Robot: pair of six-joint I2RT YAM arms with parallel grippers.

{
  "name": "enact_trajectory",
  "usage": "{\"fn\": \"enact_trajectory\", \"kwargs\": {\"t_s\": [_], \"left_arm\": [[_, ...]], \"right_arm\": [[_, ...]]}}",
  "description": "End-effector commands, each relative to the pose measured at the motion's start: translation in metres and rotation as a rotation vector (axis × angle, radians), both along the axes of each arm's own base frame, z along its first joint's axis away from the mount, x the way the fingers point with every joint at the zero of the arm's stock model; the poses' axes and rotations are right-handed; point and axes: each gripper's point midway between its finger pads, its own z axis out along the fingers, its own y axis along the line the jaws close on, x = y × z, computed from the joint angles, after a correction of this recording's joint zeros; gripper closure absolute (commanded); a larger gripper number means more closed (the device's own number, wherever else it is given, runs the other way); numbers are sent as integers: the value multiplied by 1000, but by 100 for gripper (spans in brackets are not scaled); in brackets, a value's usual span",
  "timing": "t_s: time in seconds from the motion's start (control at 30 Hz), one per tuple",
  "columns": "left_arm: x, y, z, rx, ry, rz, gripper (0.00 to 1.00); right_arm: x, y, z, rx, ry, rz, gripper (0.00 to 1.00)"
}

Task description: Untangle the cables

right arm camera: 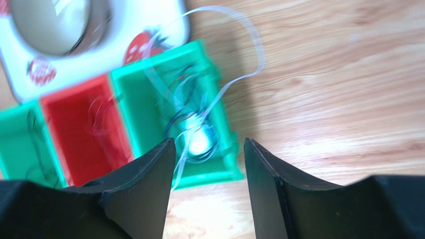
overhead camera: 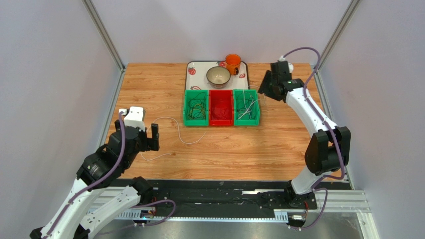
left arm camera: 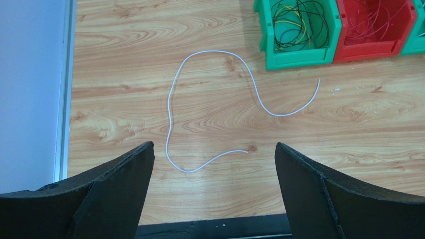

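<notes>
One S-curved white cable point(left arm camera: 170, 107) fills left wrist's view, not right's.

No readable txt, labels, brands or nos. on anything in view.

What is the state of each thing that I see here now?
Loose white cable on wooden table: lying free, untangled.
Left green plastic bin: holds dark and yellow cables.
Red plastic bin: holds red cables.
Right green plastic bin: holds white and dark cables.
Left gripper: open, empty.
Right gripper: open.
</notes>
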Motion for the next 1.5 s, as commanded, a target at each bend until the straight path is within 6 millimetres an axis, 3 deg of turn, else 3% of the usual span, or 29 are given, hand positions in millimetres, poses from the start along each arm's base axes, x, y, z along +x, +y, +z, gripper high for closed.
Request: {"fn": "enact_trajectory", "kwargs": {"t_s": [0.0,0.07,0.1,0.13,0.17,0.23,0.27,0.37,0.53,0.77,1.2,1.3,1.33,1.47], "left_arm": [[3,-1,4,-3,-26,-7,2],[3,-1,4,-3,-26,-7,2],[3,-1,4,-3,-26,-7,2],[3,-1,4,-3,-27,-7,2],[3,-1,4,-2,-26,-6,2],[3,-1,3,-2,-25,-5,2],[3,-1,4,-1,-25,-6,2],[4,-2,2,4,-20,-8,2],[5,-3,1,9,-12,-11,2],[7,-3,-2,19,-3,-8,2],[8,-3,-3,24,6,0,2],[9,-3,-4,27,9,-1,2],[9,-3,-4,27,9,-1,2],[8,-3,-3,24,5,-2,2]], "right_arm": [[22,-37,-13,151,43,-137,43],[34,-46,-29,125,76,-139,44],[44,-45,-21,117,56,-123,45],[52,-45,-39,89,97,-94,45],[55,-45,-44,72,120,-77,46],[72,-44,-43,45,112,-37,47],[76,-45,-62,10,149,7,47],[89,-51,-75,-54,159,40,46],[107,-58,-83,-126,150,65,46],[113,-67,-103,-196,186,87,47],[120,-54,-126,-157,199,149,52],[122,-55,-126,-157,196,145,66],[122,-54,-127,-156,199,145,75],[123,-56,-127,-166,197,143,83]]}}
